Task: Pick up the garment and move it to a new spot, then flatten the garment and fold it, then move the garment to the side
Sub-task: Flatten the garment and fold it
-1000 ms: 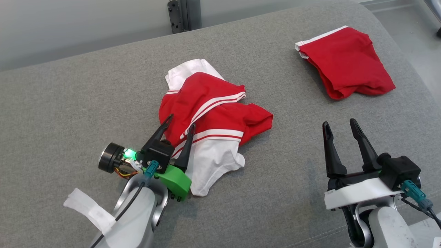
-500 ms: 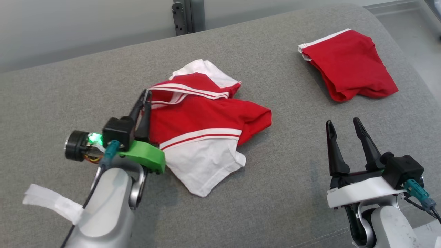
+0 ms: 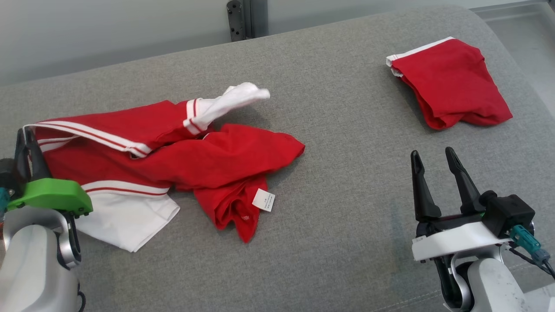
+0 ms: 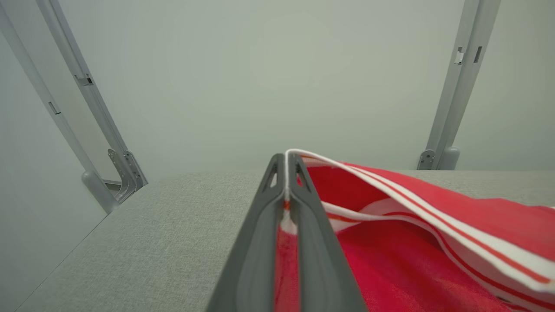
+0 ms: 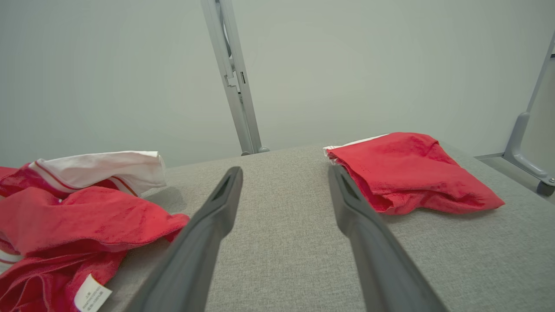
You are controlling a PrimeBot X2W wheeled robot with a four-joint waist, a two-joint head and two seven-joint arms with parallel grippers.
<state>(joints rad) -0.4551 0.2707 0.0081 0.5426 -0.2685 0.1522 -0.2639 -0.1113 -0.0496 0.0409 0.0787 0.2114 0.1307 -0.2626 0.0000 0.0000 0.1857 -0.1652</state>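
- Left fingers pinch the striped hem of the garment, which sprawls over the left of the counter; so thin a pinch could slip
- Right fingers spread and empty; the unsupported cloth may drag, bunch or twist

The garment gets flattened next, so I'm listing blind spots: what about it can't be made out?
- Print on the label: too small in head view, blurred in right wrist view.
- Corner of the garment in the left gripper: hidden by its fingers, head view.
- Lower layers: covered by folds, all views.
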